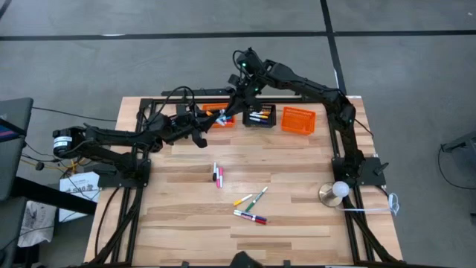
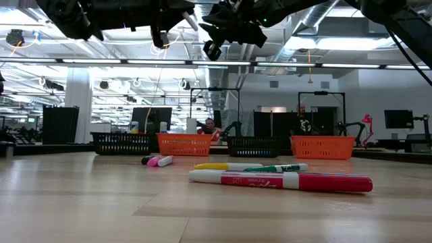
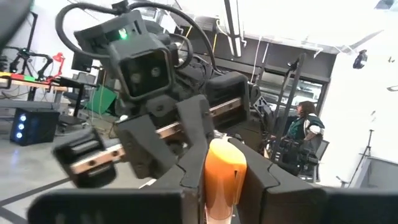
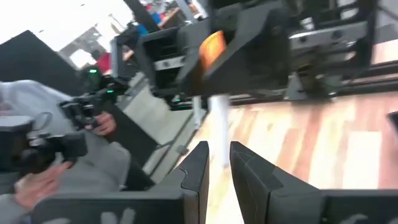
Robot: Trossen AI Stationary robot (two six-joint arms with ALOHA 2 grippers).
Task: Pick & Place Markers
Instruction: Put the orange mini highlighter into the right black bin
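From above, both arms meet near the far edge of the table (image 1: 186,223); the left gripper (image 1: 221,117) and right gripper (image 1: 232,104) sit close together over the orange basket (image 1: 210,114). Loose markers (image 1: 251,208) lie mid-table. At table level, a red marker (image 2: 280,180) lies nearest, the baskets behind it. The left wrist view shows its fingers (image 3: 263,180) pinching an orange-capped marker (image 3: 221,176). The right wrist view shows that marker held opposite, its own fingers (image 4: 195,165) slightly apart, gripping nothing.

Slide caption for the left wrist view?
Left gripper holds an orange-capped marker up toward the right gripper.
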